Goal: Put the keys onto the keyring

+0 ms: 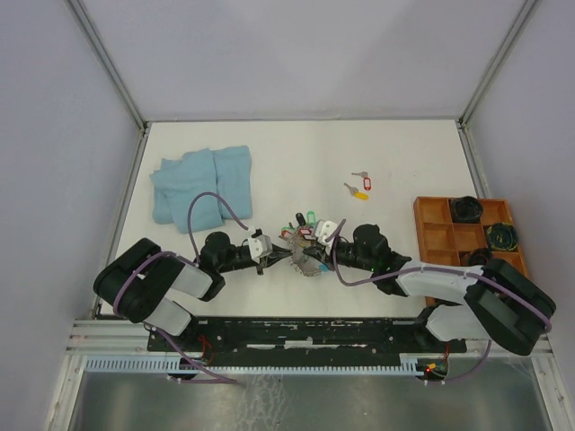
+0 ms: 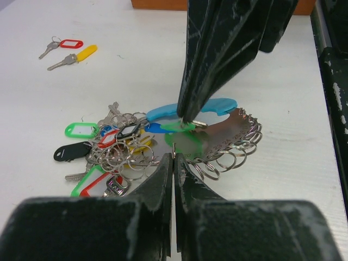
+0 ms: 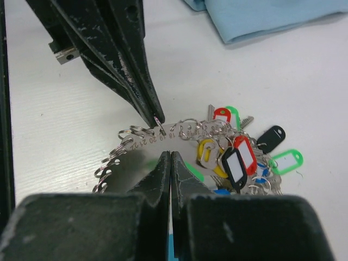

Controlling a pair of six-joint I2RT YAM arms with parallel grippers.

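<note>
Green-tagged key [image 2: 179, 126] sat clamped in our right gripper [image 2: 187, 117], facing the ring [image 3: 161, 127] our left gripper [image 2: 174, 159] pinched steady for threading.

The top camera looked down from high behind the near edge over the whole table [image 1: 404, 153]. The wrist cameras sat low and close, facing each other across the keyring [image 2: 228, 136] and keys [image 2: 117, 149], shared by all views.

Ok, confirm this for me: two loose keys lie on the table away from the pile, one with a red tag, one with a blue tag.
One colour is wrong: there is no blue tag there, it is a yellow-tagged key. The red-tagged key lies beside it, both away from the pile, as the left wrist view shows.
</note>
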